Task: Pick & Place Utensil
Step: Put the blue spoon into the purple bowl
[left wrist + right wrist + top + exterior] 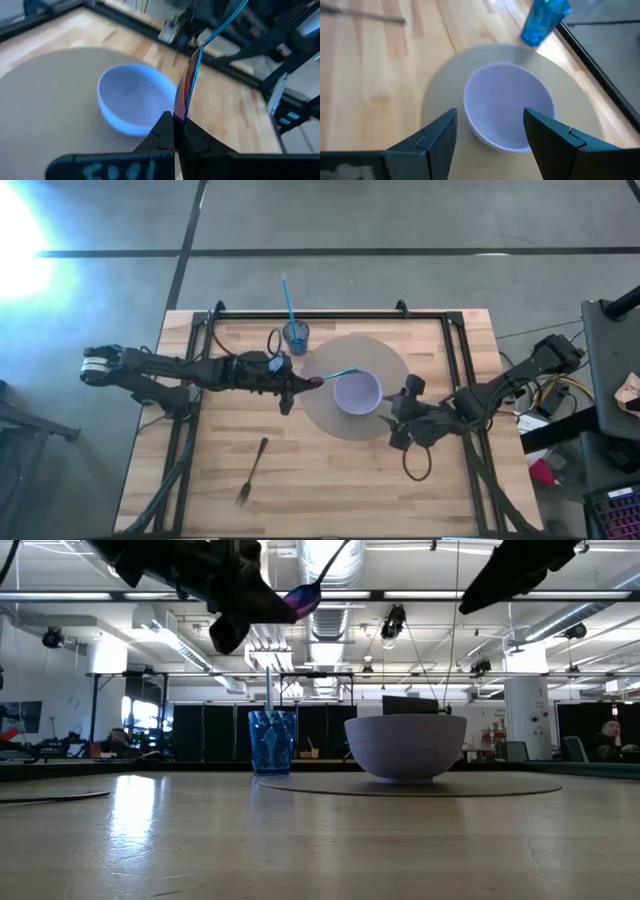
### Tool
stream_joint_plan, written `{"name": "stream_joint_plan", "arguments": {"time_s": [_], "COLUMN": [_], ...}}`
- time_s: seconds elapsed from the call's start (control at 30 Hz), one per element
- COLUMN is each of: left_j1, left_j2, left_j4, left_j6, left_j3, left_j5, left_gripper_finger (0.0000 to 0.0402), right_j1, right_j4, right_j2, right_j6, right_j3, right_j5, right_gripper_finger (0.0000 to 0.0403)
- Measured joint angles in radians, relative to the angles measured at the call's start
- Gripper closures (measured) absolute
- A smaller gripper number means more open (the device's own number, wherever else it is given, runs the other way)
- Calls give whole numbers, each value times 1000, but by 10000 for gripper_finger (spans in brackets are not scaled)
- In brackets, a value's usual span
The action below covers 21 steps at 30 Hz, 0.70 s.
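Note:
A thin iridescent spoon (335,375) is in my left gripper (298,385), which is shut on it above the left edge of the round grey mat (330,415). The lilac bowl (357,392) stands on that mat. My right gripper (396,412) hovers open at the bowl's right side; the right wrist view shows its fingers (440,140) apart, with the bowl (507,105) ahead of them. A blue cup (296,335) with a blue utensil (288,300) standing in it sits at the mat's far left edge. A dark fork (252,472) lies flat on the wood near the near edge. My left gripper (176,120) pinches the spoon's wide purple-blue end (181,102) between its two fingers, coming level from the table's left. The thin handle (220,30) runs on past the fingertips toward the bowl and slants upward. The spoon (303,602) is lifted clear, high above the table.
Black frame rails (330,315) run along the table's far edge and down both sides. Bare wood (330,490) lies toward the near edge beside the fork. In the low view, the blue cup (271,742) stands just left of the bowl (405,747).

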Motion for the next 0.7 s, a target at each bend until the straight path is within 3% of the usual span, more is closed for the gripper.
{"name": "stream_joint_plan", "arguments": {"time_s": [0.33,0.53,0.7], "left_j1": [-17,-34,-60], "left_j2": [0,0,0], "left_j4": [212,286,322], "left_j6": [-1,0,12], "left_j3": [-106,-139,-144], "left_j5": [22,16,8], "left_gripper_finger": [401,401,401], "right_j1": [2,2,-2], "right_j4": [623,1012,1213], "right_j2": [-58,-17,37], "right_j6": [-205,-386,-482], "right_j3": [-236,-315,-332], "right_j5": [33,32,32], "right_gripper_finger": [179,179,179]}}
